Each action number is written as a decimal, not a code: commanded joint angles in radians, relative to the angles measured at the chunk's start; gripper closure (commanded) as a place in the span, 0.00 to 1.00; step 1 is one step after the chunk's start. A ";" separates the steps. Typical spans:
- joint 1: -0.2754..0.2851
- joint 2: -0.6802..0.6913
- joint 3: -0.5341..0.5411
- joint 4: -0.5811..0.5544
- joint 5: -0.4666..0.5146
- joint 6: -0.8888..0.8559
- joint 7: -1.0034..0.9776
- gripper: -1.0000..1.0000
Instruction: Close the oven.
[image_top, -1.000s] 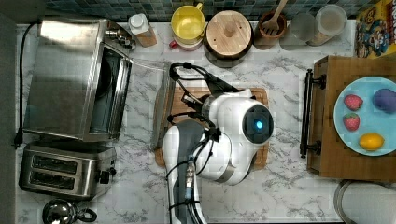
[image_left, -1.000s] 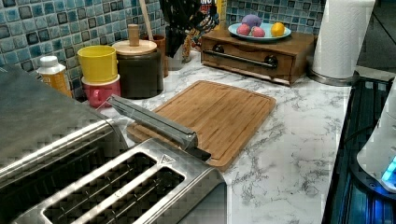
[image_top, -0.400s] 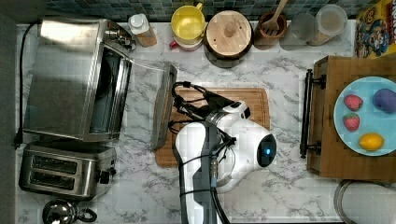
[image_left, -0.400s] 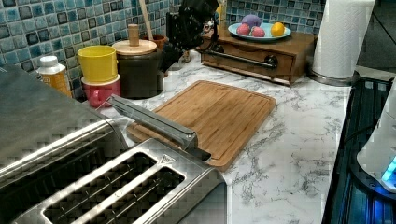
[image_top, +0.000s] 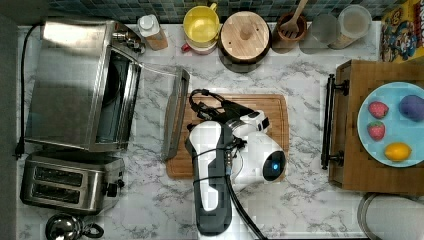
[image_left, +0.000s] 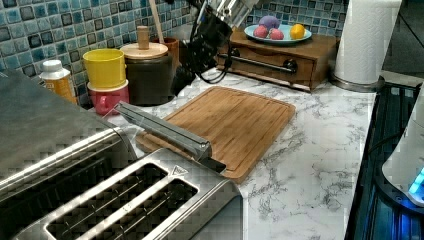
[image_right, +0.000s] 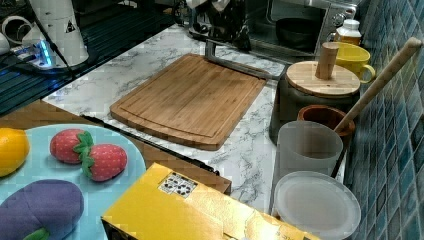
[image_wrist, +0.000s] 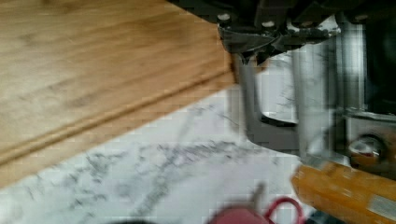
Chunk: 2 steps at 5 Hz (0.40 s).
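Oven (image_top: 82, 85) at counter's (image_top: 305, 210) left edge in top view, door (image_top: 175, 112) open flat — cutting board (image_top: 277, 117) just beside; toaster (image_top: 70, 182) near front-left corner.

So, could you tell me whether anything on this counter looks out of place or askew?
Only the oven stands out: its glass door hangs fully open, with the handle bar lying over the edge of the cutting board. Nothing looks spilled or damaged.
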 joint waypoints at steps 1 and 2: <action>0.030 0.010 0.055 0.023 0.118 -0.108 -0.137 1.00; 0.046 0.061 0.077 0.057 0.114 -0.092 -0.140 1.00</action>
